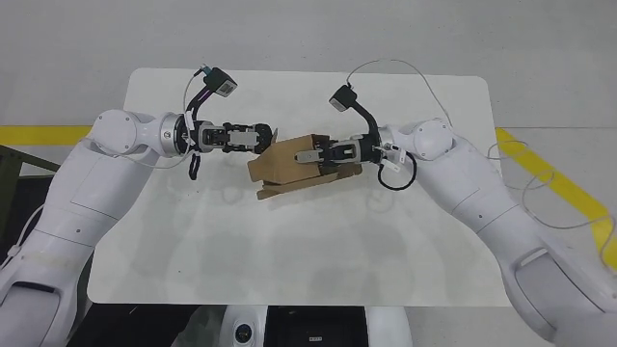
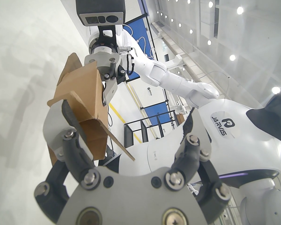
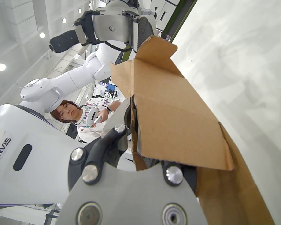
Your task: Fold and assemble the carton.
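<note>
The carton [image 1: 280, 166] is a half-formed shell of brown corrugated board, and the middle of the table [image 1: 193, 251] lies beneath the carton; whether any corner rests on that surface cannot be told, and one arm appears to carry most of it; by its look it should be light and dry, unlikely to slip between padded fingers; its panels are probably stiff across their flats yet hinge readily at the scored creases, and the loose end flaps will likely swing or buckle if pushed off-square; a hard pinch could crush the fluting; the soundest place to take hold is judged to be a full side wall close to a crease, not a free flap; the right gripper [image 1: 308, 154] does much that, its jaws closed on a wall of the carton, reaching in from the end of the carton nearer the right arm; the left gripper [image 2: 126, 111] stands at the opposite end of the carton with its jaws spread wide, holding nothing; one of its fingers [image 2: 68, 115] lies against or just beside the edge of an open end flap, though contact cannot be confirmed, while the other is well apart from the carton; the flap sits at the mouth of those jaws, not deep between them.
</note>
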